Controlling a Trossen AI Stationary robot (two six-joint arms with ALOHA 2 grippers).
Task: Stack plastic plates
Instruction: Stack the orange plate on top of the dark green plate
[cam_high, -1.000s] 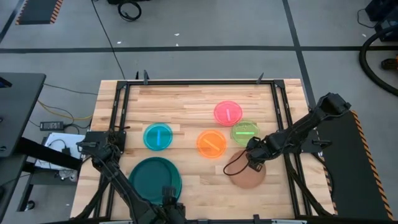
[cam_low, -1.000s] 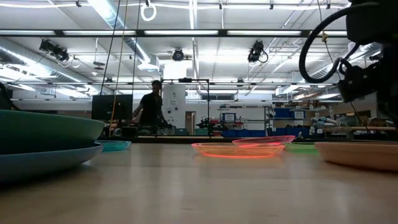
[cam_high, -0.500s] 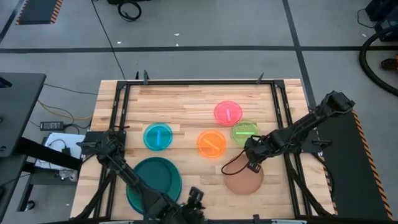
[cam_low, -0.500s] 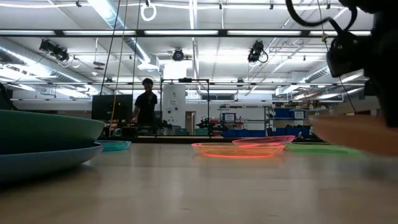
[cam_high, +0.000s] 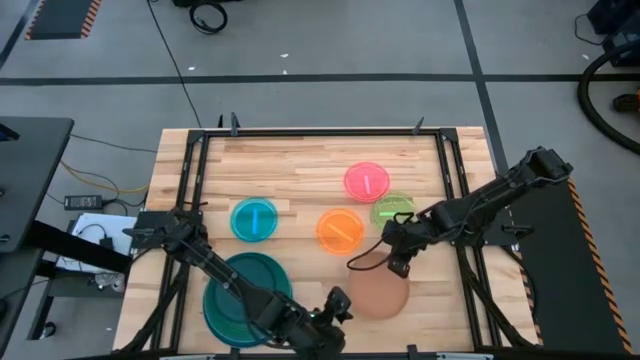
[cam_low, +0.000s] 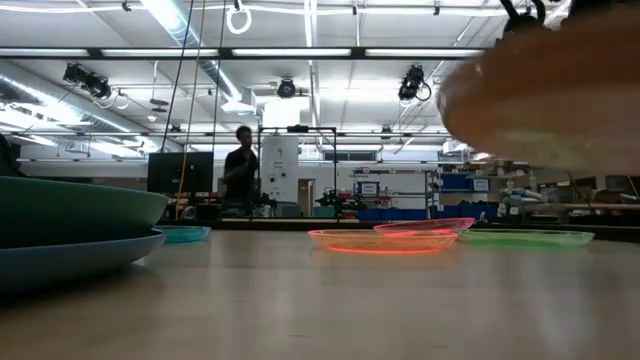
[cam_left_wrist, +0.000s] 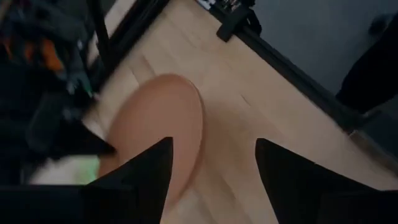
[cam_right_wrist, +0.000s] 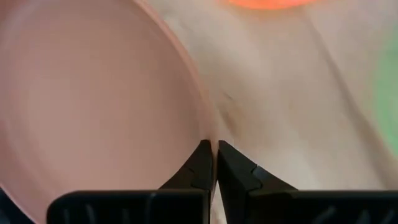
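Holding: the right end effector (cam_high: 397, 262) pinches the rim of the brown plate (cam_high: 380, 292), fingers (cam_right_wrist: 200, 167) pressed together on the edge in the right wrist view
Brown plate: lifted off the tabletop (cam_high: 300, 165); in the low view it floats high at the upper right, blurred, clear of the wood
Left end effector (cam_high: 338, 302): near the front edge of the tabletop, just beside the brown plate, fingers (cam_left_wrist: 146, 171) spread wide with nothing between them; its wrist view looks at the brown plate past the gap
Teal plate (cam_high: 248, 287): front left, sitting on the blue plate (cam_low: 70, 258), whose rim shows beneath it in the low view
Cyan plate (cam_high: 254, 220): flat on the wood, behind the teal plate
Orange plate (cam_high: 340, 230): mid-tabletop, to the right of the cyan one
Pink plate (cam_high: 367, 182): behind the orange one, apart from it
Green plate (cam_high: 394, 210): just beside the pink one, partly under the right arm
Room: a person (cam_low: 238, 170) stands far off beyond the tabletop
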